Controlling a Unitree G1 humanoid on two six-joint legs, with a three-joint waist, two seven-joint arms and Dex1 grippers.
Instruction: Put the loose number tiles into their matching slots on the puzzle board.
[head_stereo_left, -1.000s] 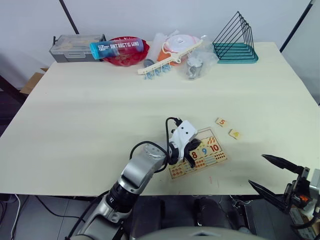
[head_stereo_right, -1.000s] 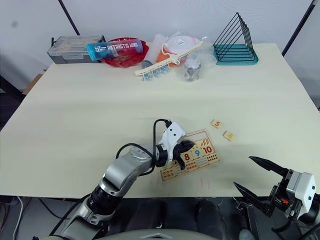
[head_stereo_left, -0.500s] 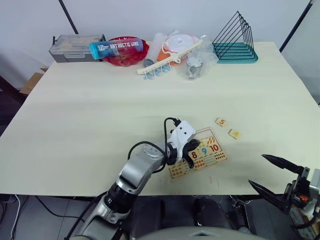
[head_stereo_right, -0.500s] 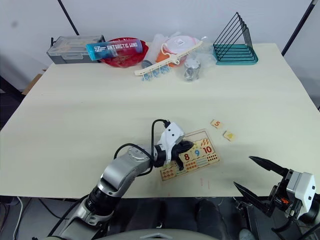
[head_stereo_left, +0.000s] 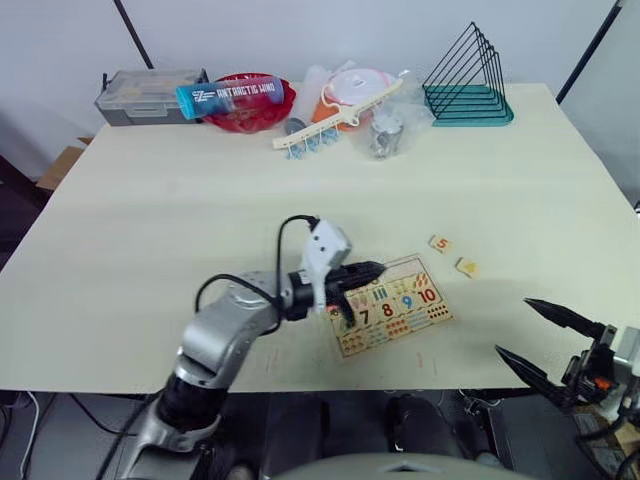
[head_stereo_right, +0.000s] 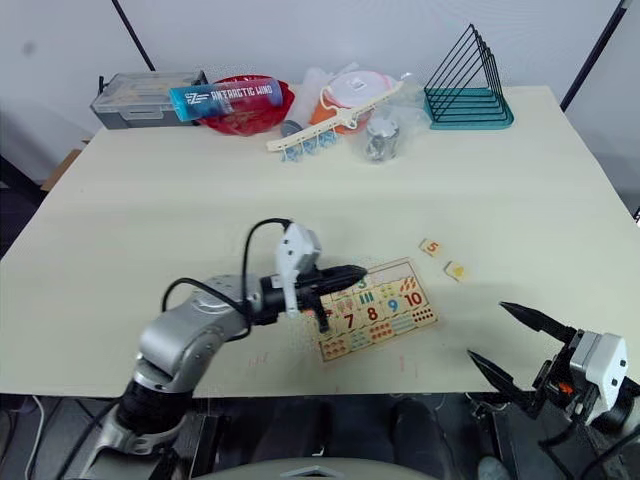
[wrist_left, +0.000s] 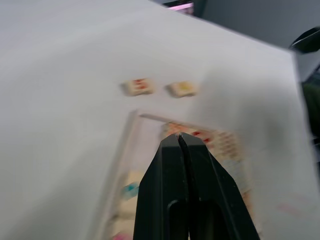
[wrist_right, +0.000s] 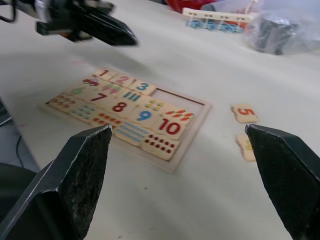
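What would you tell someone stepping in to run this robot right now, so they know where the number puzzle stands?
Left gripper: fingers shut, holding nothing, hovering over the puzzle board's far-left part.
Right gripper: open, empty, off the table's near right edge.
On the board: tiles 1, 2 and 3 sit in the top row; an empty slot remains beside the 3.
Loose on the table, right of the board: the red 5 tile and a yellow-marked tile, probably the 4.
Left to do: seat those two tiles in the open recess.
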